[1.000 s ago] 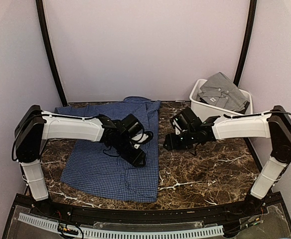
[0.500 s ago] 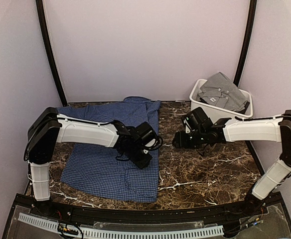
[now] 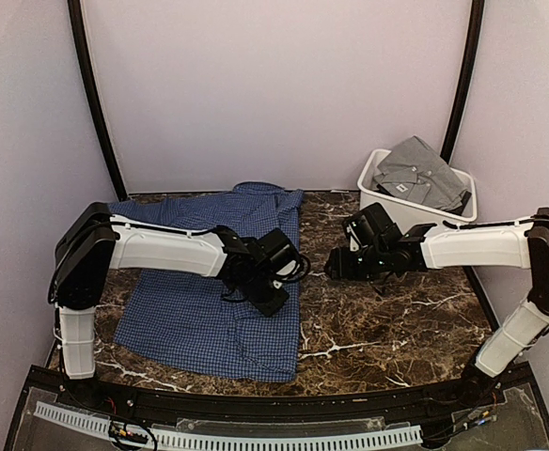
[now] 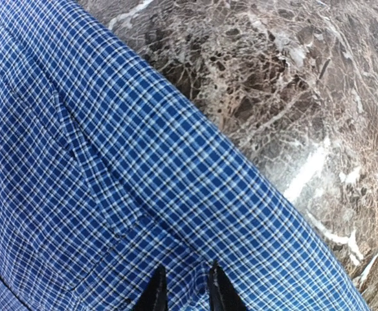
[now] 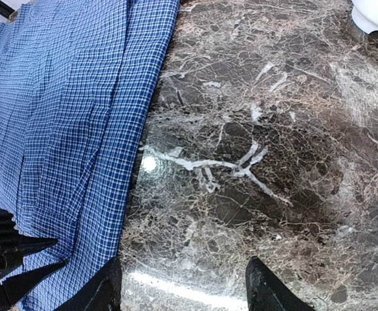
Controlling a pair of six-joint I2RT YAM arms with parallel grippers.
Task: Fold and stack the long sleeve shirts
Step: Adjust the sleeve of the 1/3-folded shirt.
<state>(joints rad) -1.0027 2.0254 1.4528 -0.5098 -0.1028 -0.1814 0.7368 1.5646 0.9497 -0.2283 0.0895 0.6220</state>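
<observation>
Cloth of the navy-blue checked shirt [image 3: 185,319] is seen spread flat on the marble desk [image 3: 397,319], and the left end effector [image 3: 273,299] is set down on the shirt's edge nearest the right arm. In the left wrist view its two black fingertips [image 4: 155,293] are drawn close together. A narrow strip of the checked cloth shows between them, and a raised fold runs just ahead of them. Whether the cloth is actually pinched cannot be told. Bare marble is seen just past that fold, to the right of the end effector. The right end effector [image 3: 336,266] is poised over bare desk, apart from the shirt, whose edge lies to its left. Its fingers [image 5: 266,295] are spread wide and nothing is held between them. The grey shirt [image 3: 415,169] is heaped in the white plastic bin [image 3: 373,202], which stands on the desk beyond and to the right of the right end effector.
</observation>
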